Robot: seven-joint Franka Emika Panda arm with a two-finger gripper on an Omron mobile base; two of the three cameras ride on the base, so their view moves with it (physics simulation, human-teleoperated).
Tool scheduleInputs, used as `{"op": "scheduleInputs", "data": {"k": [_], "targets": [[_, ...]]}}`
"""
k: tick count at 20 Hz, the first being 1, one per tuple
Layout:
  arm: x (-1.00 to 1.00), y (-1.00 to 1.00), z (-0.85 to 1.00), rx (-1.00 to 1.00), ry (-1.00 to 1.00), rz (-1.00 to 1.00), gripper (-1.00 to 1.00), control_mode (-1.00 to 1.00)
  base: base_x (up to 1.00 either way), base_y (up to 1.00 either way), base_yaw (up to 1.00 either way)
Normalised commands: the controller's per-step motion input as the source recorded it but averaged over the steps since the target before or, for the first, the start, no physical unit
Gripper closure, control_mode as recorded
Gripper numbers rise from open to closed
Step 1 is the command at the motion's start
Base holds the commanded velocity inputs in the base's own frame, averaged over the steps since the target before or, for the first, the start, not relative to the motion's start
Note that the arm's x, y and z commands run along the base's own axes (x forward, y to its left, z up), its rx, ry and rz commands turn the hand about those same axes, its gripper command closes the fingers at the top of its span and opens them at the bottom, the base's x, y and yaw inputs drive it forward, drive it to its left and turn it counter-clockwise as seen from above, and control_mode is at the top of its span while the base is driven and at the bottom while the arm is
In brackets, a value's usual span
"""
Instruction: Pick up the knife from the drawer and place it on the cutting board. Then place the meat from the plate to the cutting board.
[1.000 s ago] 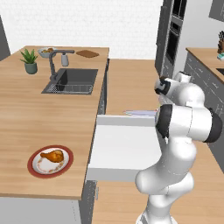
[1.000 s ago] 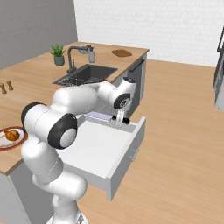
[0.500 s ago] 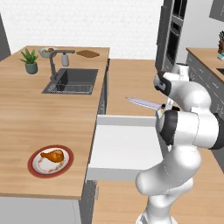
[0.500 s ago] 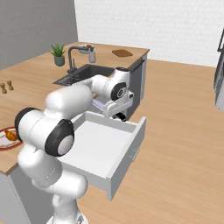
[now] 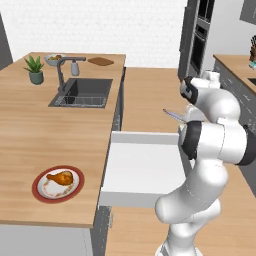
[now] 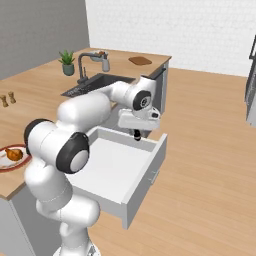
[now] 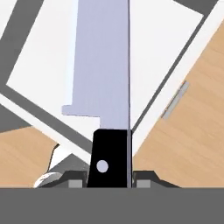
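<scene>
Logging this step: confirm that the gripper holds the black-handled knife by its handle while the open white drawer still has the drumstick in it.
Wrong about the golden-brown drumstick: the left base view shows it on the red-rimmed white plate, not in the open white drawer. The gripper does hold the black-handled knife by its handle.

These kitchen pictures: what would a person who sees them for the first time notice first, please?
First, the large white arm over the open drawer, which juts out of the counter's side. Its tool is shut on the knife by the black handle, the pale blade pointing out over the drawer. On the near counter, the meat lies on the red-rimmed plate, and the cutting board sits far back, beyond the sink.
</scene>
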Motion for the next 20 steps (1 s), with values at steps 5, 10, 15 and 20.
{"op": "scheduleInputs", "data": {"k": [5,10,15,20], "targets": [[-0.79,0.09,0.00,0.00,0.00,-0.73,1.00,-1.00,0.00,0.00,0.00],[-0.89,0.68,0.00,-0.11,-0.11,-0.45,1.00,-1.00,0.00,0.00,0.00],[-0.11,1.00,0.16,-0.36,0.06,-0.17,1.00,-1.00,0.00,0.00,0.00],[-0.29,0.94,0.07,-0.39,0.00,-0.09,1.00,-1.00,0.00,0.00,0.00]]}}
